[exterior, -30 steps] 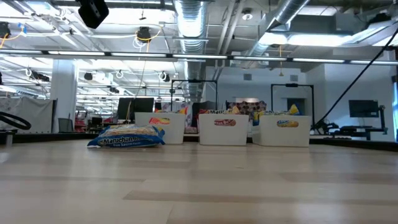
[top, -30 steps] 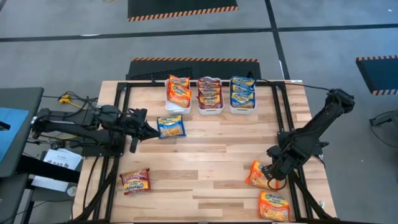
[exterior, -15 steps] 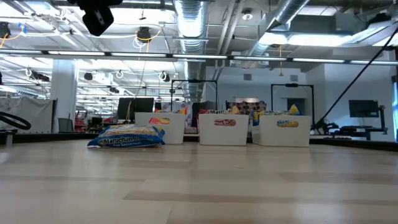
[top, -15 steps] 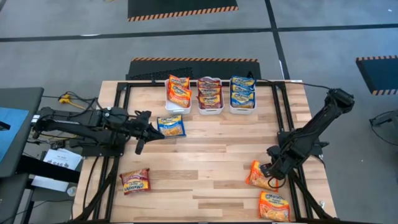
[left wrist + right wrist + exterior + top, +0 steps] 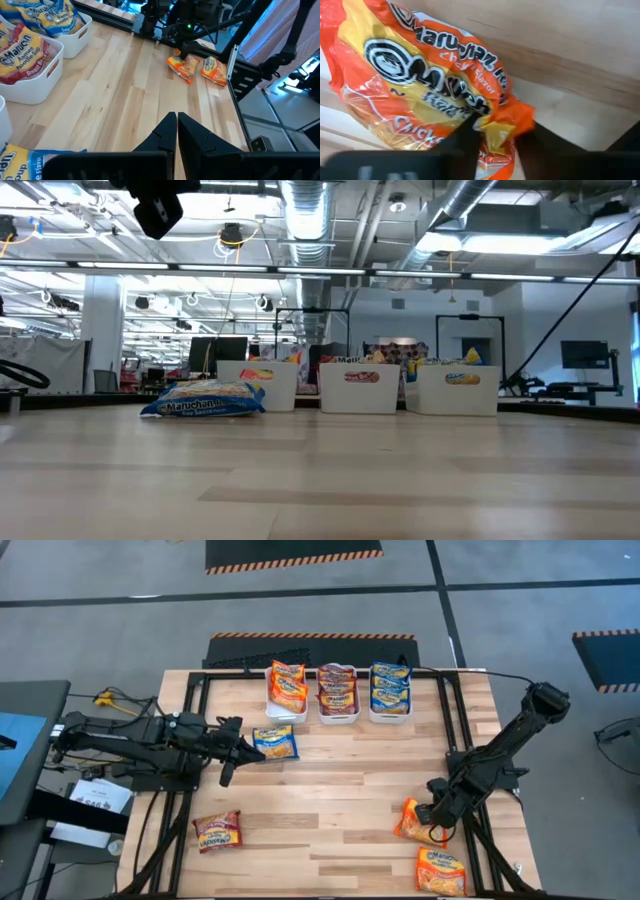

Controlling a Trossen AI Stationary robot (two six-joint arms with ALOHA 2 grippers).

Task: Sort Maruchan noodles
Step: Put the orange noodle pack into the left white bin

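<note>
Closing right tool (image 5: pixel 433 823) on orange packet (image 5: pixel 411 821)

**Bright, even light over the table**

Ceiling strip lights (image 5: pixel 470 242) blaze in the low view, washing out white around the ducts above the table (image 5: pixel 330 800). From overhead the wood looks evenly lit, with only soft, short shadows beside the arms. In the right wrist view the orange packet (image 5: pixel 435 90) fills the picture, its crinkled plastic throwing pale glare, and the dark fingers (image 5: pixel 465 137) nearest the lens are blurred, out of focus.
</note>
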